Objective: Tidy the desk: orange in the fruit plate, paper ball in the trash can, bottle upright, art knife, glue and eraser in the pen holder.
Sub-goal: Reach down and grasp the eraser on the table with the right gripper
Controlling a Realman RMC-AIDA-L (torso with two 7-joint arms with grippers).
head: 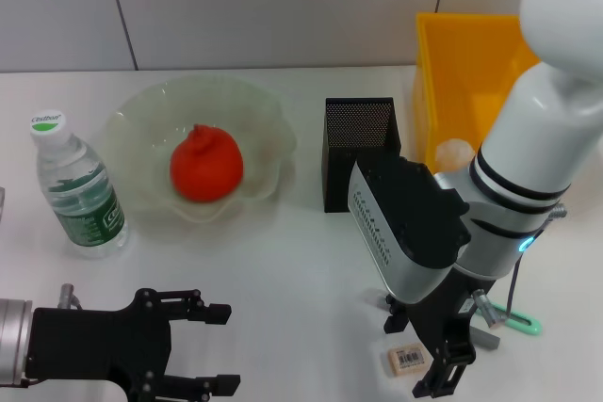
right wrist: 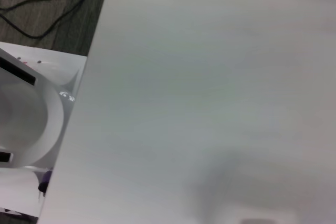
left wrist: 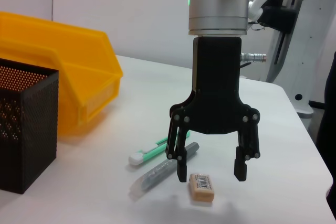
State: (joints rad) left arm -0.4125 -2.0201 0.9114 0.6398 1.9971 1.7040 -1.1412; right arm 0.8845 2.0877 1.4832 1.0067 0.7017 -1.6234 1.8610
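White desk (head: 301, 261) (grey wall (head: 283, 7) behind) bears eraser (head: 408, 360).

On the white desk: 1 round orange fruit (head: 205, 165), 1 clear plastic water bottle (head: 77, 187), 1 translucent wavy glass plate (head: 259, 120), 1 black mesh pen holder (head: 357, 151), 1 yellow plastic bin (head: 462, 63), 1 beige rectangular eraser (left wrist: 201, 187), 1 grey glue stick (left wrist: 163, 173), 1 green art knife (left wrist: 152, 150).

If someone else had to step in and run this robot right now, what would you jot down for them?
Right gripper: open, pointing down just above the eraser, not gripping yet.
Left gripper: open, idle at the near left of the table.
Done: orange in the fruit plate; bottle upright; what looks like the paper ball in the yellow bin.
Left: eraser, grey glue stick and green art knife lie together on the table and all need to go in the black mesh pen holder.
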